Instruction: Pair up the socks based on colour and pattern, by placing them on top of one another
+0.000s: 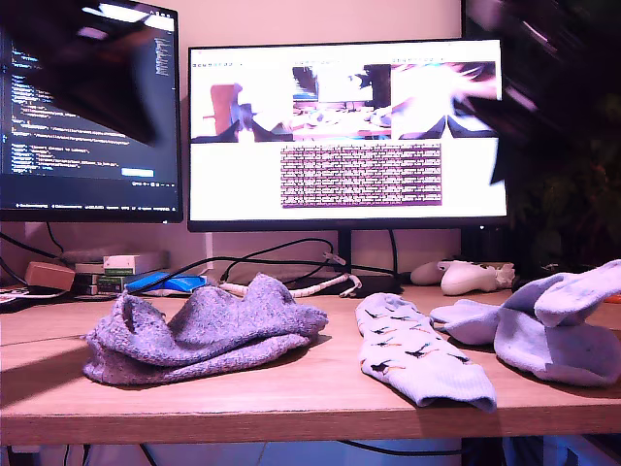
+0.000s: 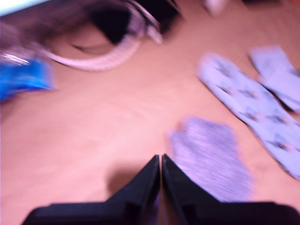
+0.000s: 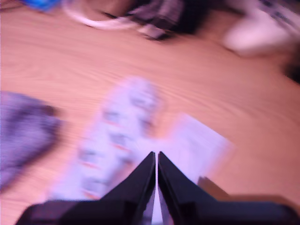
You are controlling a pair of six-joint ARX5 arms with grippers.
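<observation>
Two fuzzy lavender socks (image 1: 204, 330) lie heaped at the exterior view's left. A bird-print sock (image 1: 417, 354) lies in the middle, and pale blue socks (image 1: 553, 320) are bunched at that view's right. My first gripper (image 2: 161, 159) is shut and empty, raised above the desk beside a lavender sock (image 2: 211, 161), with a bird-print sock (image 2: 253, 108) beyond. My second gripper (image 3: 156, 154) is also shut and empty, hovering over a bird-print sock (image 3: 117, 140) and a pale sock (image 3: 197, 145). Both wrist views are motion-blurred.
Blurred dark arms show at the exterior view's top left (image 1: 87, 68) and top right (image 1: 524, 87). Two monitors (image 1: 344, 136) stand behind the socks. A white game controller (image 1: 466, 277), cables (image 1: 291, 286) and a blue object (image 1: 165, 282) sit at the back of the wooden desk (image 1: 291, 388).
</observation>
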